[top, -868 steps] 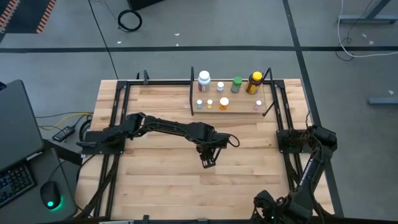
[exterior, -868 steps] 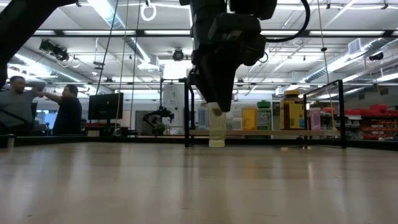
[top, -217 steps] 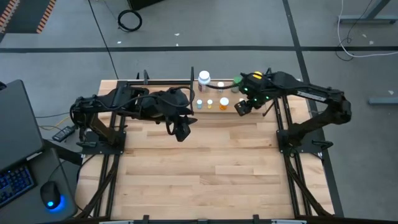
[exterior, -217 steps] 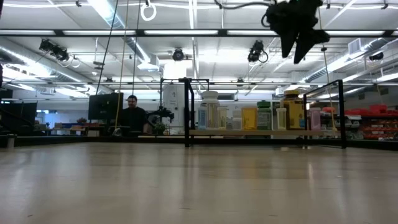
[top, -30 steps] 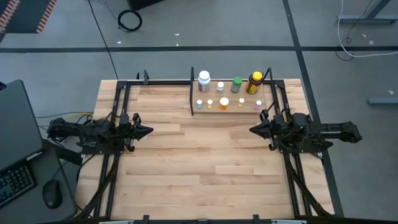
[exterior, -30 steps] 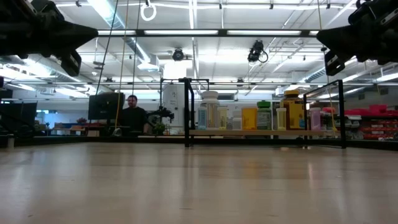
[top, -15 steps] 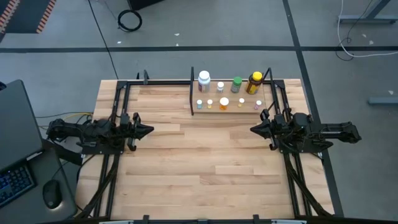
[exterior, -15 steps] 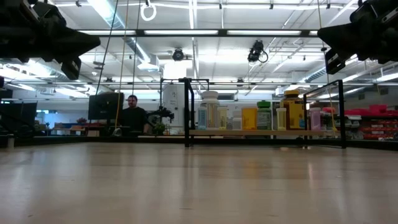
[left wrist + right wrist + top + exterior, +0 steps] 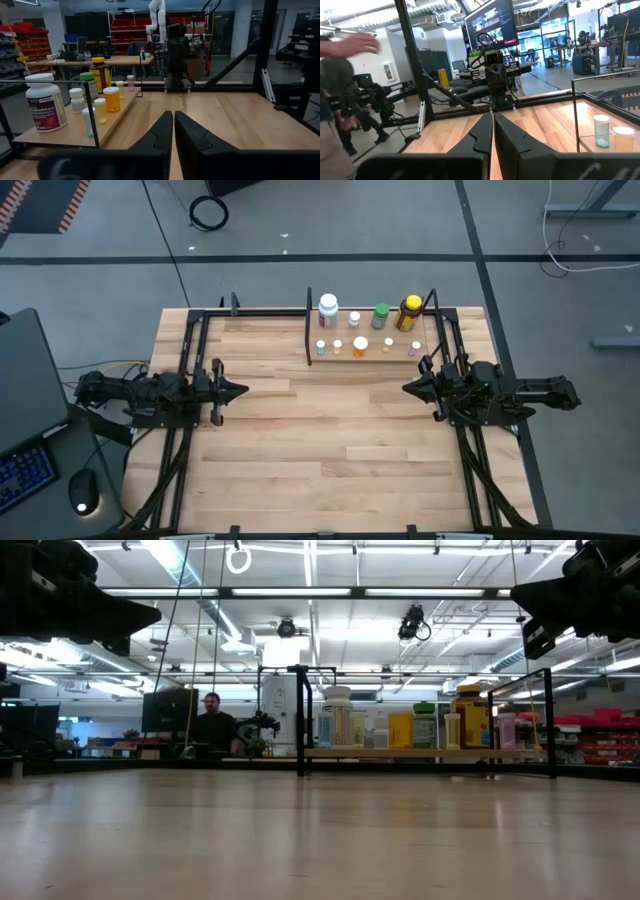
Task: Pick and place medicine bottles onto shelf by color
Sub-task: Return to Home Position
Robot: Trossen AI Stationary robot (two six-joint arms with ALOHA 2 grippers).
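The shelf (image 9: 400,354), a narrow wood plank between black posts, sits at the table's far middle. On it stand the medicine bottles: a large white labelled one (image 9: 328,310) (image 9: 45,102), a small white one (image 9: 354,319), a green one (image 9: 381,316) and a dark yellow-capped one (image 9: 409,313) in the back row. Several tiny white and orange ones (image 9: 360,345) stand in front. My left gripper (image 9: 240,389) (image 9: 173,120) hovers shut at the table's left side and points right. My right gripper (image 9: 405,388) (image 9: 492,122) hovers shut at the right side and points left. Both stand above the tabletop, nearer than the shelf.
Black frame rails (image 9: 190,350) run along the table's left and right sides. A laptop (image 9: 20,390) and a mouse sit beyond the left edge. One person (image 9: 212,720) is behind the table, and another person's arm (image 9: 350,45) shows off to one side.
My left gripper has turned up from pointing down while moving back from mid-table to the table's left side. My right gripper has also turned and moved away from the table's near edge.
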